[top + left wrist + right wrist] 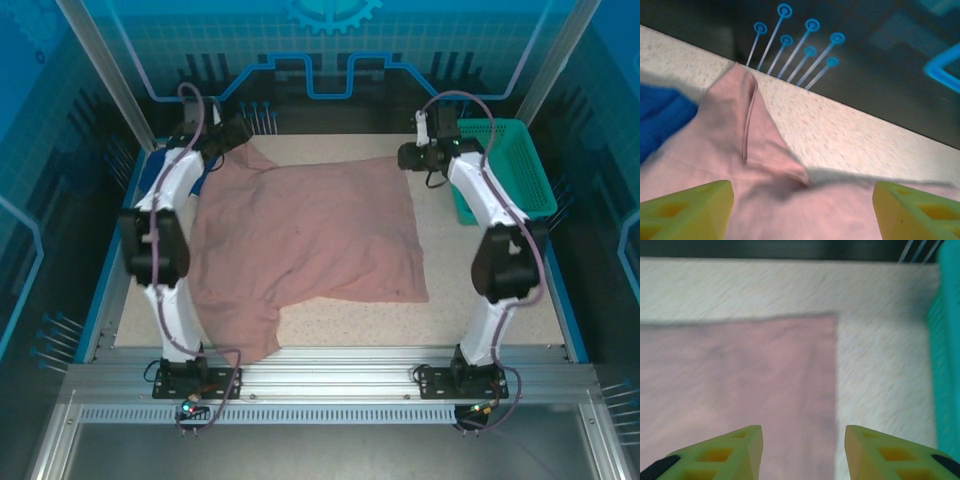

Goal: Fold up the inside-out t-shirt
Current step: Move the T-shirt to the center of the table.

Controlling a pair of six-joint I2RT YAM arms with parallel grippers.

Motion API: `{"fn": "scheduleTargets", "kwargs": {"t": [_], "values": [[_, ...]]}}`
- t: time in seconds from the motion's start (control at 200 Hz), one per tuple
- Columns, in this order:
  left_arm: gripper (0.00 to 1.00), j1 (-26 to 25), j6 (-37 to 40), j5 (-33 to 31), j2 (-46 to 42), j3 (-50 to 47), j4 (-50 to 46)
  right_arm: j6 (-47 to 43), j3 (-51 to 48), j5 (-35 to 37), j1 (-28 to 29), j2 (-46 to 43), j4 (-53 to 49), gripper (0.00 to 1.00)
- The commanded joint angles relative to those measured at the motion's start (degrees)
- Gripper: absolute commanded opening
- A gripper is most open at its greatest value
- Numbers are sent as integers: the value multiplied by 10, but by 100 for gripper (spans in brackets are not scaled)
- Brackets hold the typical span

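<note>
Shirt [310,235] lies flat; left gripper [803,187] hangs open over its 11 o'clock corner, right gripper [803,429] open over the 1 o'clock corner, neither holding cloth.

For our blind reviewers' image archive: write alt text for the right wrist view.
A dusty-pink cloth t-shirt lies flat on a speckled white table, its square corner just ahead of the right gripper, whose open yellow-green fingers hold nothing. A teal plastic basket runs down the right edge.
</note>
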Motion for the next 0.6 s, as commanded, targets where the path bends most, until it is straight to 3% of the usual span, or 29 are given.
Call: {"fn": "scheduleTargets", "kwargs": {"t": [0.0,0.155,0.28,0.4,0.595], "values": [[76,-11,-78,35,-150,-197,134,61,-131,-112,31,-51,27,51],[78,-50,-104,57,-256,-426,185,105,-177,-172,33,4,44,53],[78,-62,-124,79,-284,-530,195,103,-164,-146,27,71,14,51],[78,-70,-121,88,-280,-572,194,97,-152,-123,7,108,-15,49],[78,-99,-105,103,-233,-559,180,81,-121,-20,-19,128,-75,45]]}}
